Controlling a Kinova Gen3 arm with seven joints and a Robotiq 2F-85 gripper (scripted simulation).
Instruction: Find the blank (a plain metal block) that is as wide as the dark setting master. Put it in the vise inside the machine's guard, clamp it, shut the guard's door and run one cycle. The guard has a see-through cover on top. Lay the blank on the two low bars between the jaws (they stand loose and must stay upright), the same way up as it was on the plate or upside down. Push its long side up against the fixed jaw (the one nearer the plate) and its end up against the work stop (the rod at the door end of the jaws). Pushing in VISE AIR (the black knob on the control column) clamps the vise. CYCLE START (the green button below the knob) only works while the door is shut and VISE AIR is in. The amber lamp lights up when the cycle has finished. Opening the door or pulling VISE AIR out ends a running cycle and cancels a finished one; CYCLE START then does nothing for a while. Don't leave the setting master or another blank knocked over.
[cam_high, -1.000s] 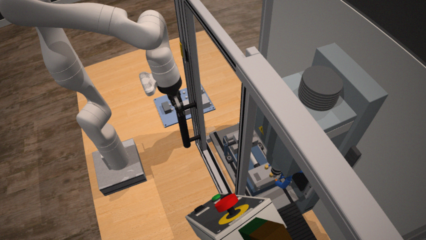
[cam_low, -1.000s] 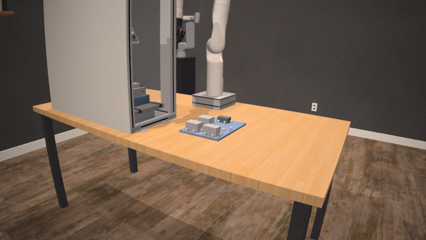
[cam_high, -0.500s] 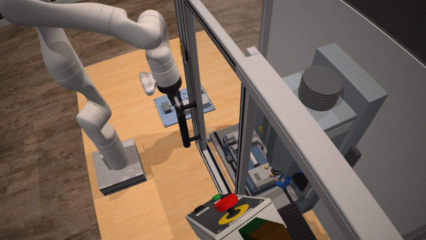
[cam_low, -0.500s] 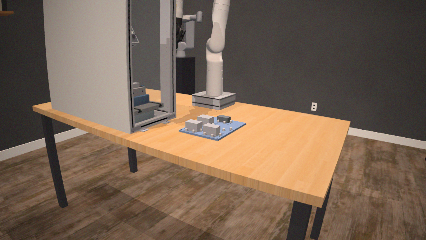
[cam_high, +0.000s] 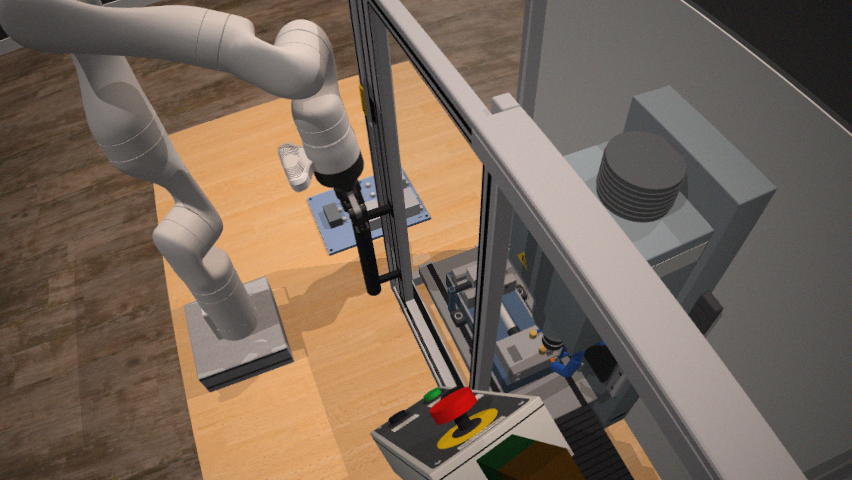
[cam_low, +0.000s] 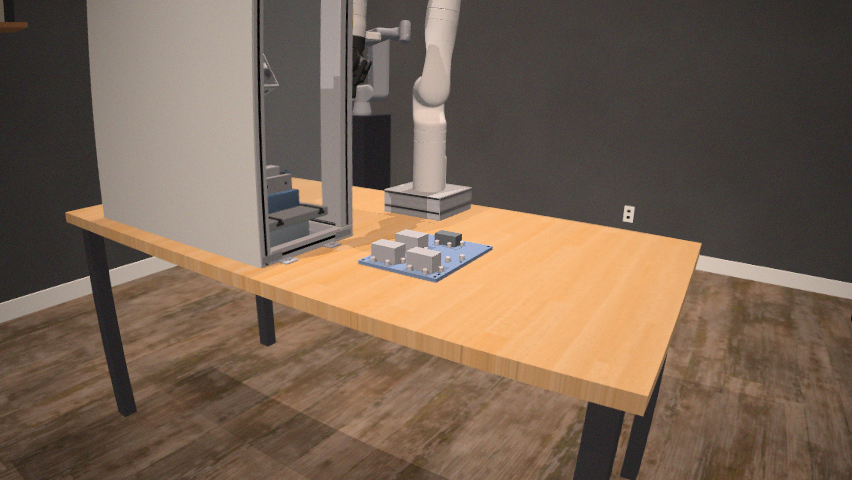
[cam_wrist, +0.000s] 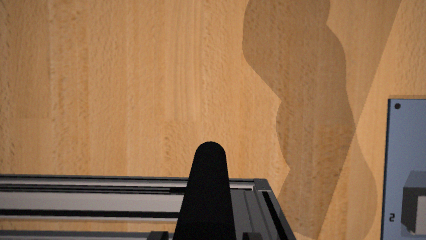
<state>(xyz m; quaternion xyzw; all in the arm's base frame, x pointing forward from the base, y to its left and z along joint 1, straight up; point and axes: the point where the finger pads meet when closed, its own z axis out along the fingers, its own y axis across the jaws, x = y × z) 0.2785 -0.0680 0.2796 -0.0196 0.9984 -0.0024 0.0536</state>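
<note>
Gripper (cam_high: 357, 215) (cam_low: 361, 66) (cam_wrist: 204, 236) partly open around door handle (cam_high: 367, 256) (cam_wrist: 210, 195); contact apparently absent. Three blanks (cam_high: 410, 201) (cam_low: 388, 251) on plate (cam_high: 342, 241) (cam_low: 471, 256) (cam_wrist: 400, 140); match undetermined. Loose straddle may let handle slip; off-line pull may jam door (cam_high: 381, 143).

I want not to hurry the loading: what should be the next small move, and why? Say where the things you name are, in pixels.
Probably open the fingers and back gently off the handle (cam_high: 368, 256) (cam_wrist: 210, 200): it stands between the jaws at the guard's plate end, and three light blanks (cam_low: 423, 260) sit on the plate, but loading looks done and the door shut.
</note>
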